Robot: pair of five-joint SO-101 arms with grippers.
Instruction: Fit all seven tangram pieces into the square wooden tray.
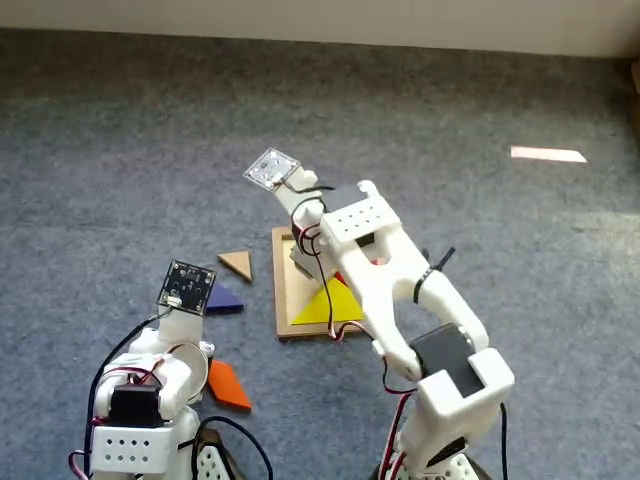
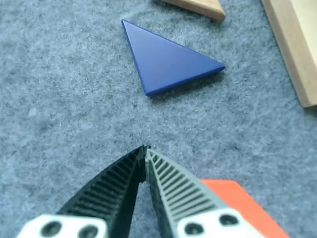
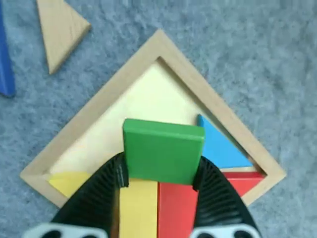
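The square wooden tray point(image 1: 281, 300) point(image 3: 193, 74) lies mid-carpet with a yellow piece point(image 1: 328, 303) point(image 3: 137, 206), a red piece point(image 3: 176, 208) and a light blue piece point(image 3: 220, 146) inside. My right gripper point(image 3: 161, 171) hovers over the tray, shut on a green square piece point(image 3: 163, 151). Left of the tray lie a plain wooden triangle point(image 1: 237, 264) point(image 3: 58, 30), a dark blue triangle point(image 1: 225, 299) point(image 2: 168, 60) and an orange piece point(image 1: 228, 385) point(image 2: 242, 206). My left gripper point(image 2: 145, 151) is shut and empty above the carpet, short of the blue triangle, with the orange piece beside it.
Grey carpet covers the floor all around. A pale strip point(image 1: 547, 154) lies far off at the back right. The right arm's white body point(image 1: 400, 290) covers part of the tray in the high view.
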